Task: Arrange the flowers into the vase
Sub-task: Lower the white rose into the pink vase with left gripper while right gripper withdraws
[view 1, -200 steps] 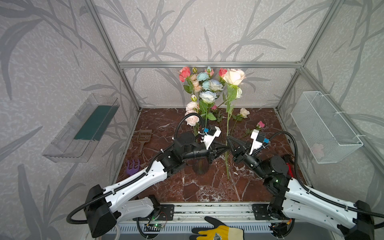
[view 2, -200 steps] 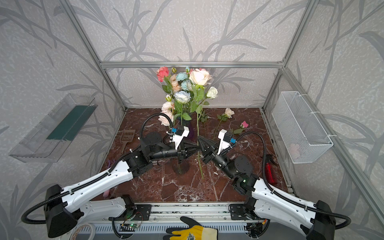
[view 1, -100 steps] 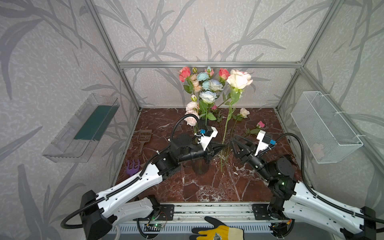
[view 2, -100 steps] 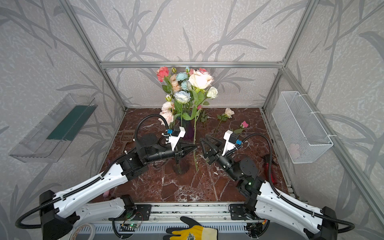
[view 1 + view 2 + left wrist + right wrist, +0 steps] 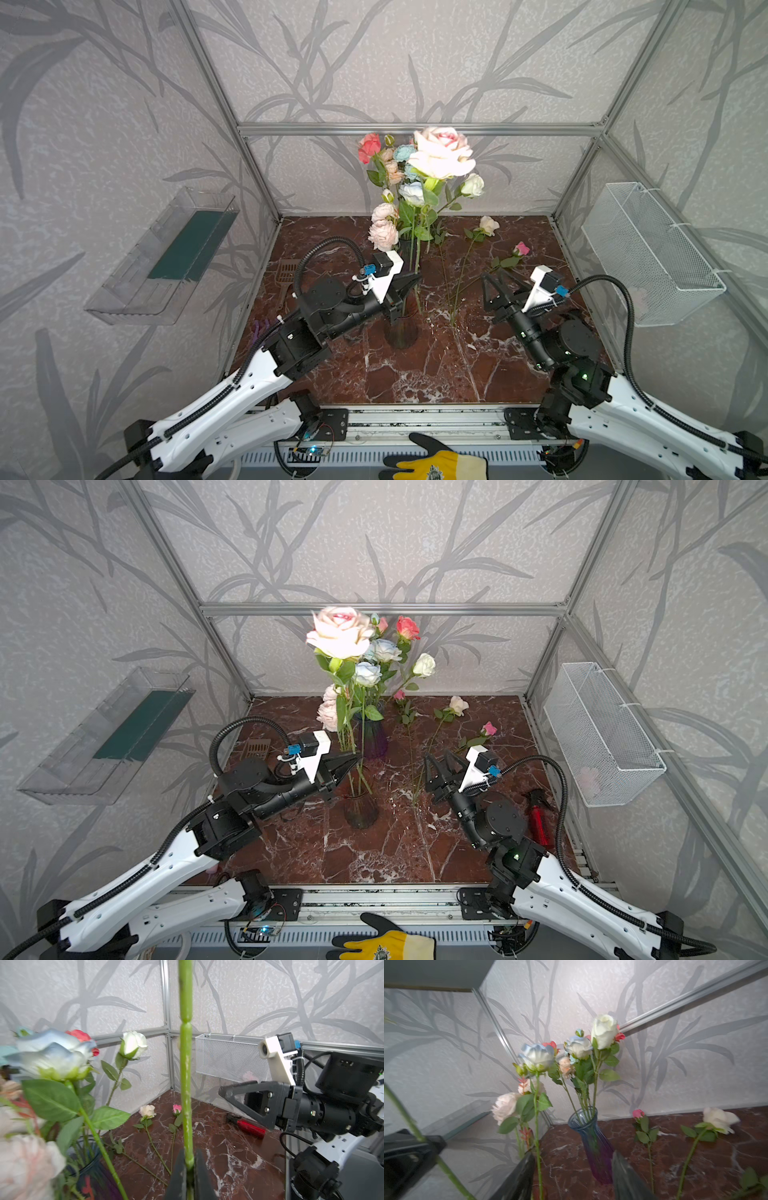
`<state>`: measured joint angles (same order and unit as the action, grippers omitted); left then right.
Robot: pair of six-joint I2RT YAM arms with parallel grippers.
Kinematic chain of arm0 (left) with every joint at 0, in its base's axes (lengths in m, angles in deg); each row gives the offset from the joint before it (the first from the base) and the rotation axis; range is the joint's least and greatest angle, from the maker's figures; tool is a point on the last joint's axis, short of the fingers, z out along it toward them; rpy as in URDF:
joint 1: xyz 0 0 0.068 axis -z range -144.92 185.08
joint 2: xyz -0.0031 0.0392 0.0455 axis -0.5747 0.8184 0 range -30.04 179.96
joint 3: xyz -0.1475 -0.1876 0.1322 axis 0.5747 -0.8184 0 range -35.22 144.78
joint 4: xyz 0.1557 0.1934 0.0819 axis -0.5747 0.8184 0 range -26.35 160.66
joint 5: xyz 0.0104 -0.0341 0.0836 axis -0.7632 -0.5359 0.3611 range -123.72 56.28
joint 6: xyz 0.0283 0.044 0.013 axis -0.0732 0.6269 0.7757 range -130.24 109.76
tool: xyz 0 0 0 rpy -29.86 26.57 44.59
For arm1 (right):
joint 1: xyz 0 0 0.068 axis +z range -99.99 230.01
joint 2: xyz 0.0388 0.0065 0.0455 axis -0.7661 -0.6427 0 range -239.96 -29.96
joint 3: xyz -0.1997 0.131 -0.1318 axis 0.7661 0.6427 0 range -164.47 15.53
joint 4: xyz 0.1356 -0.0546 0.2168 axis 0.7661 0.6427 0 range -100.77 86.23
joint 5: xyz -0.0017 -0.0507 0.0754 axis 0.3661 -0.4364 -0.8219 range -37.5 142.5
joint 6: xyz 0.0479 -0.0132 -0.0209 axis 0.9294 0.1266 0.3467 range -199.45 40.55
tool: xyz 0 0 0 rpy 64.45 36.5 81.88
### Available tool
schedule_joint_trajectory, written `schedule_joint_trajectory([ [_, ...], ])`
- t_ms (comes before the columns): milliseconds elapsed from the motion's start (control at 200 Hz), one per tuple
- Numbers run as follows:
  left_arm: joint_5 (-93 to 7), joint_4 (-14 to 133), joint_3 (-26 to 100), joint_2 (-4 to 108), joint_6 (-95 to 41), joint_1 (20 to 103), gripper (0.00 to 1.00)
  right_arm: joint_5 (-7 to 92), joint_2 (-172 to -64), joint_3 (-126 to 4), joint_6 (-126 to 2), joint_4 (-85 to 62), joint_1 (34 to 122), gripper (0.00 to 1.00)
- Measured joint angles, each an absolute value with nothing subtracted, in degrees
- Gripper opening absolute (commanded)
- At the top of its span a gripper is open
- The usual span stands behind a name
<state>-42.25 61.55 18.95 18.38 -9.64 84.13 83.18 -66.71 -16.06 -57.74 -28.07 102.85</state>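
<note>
Item: cream-peach rose [image 5: 442, 153]. Its stem [image 5: 186, 1064] was pinched between closed jaws of left gripper [image 5: 417, 279], long axis upright, head high. The clear vase [image 5: 401, 332] sat just under grip, left arm nearer; whether stem foot was inside mouth, could not tell. The right gripper [image 5: 494, 276] stood apart, jaws parted, empty, near loose flowers [image 5: 488, 224] lying on marble tabletop [image 5: 415, 374]. Head large, pale, pink-centred; stem thin, green, jointed.
</note>
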Motion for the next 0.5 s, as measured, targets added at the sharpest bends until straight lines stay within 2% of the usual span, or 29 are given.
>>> schedule_joint_trajectory([
  [100,-37.51,60.98,18.58,17.27,-8.39,84.02,0.0,84.32,-70.51,-17.37,-55.33,-21.57,99.06,0.6],
  [280,-31.59,60.54,17.8,17.29,-6.86,83.65,0.0,79.27,-73.77,-17.41,-49.36,-14.23,90.61,0.6],
  [500,-29.07,60.13,17.12,17.77,-6.18,82.98,0.0,75.29,-74.29,-17.41,-46.17,-12.66,88.07,0.6],
])
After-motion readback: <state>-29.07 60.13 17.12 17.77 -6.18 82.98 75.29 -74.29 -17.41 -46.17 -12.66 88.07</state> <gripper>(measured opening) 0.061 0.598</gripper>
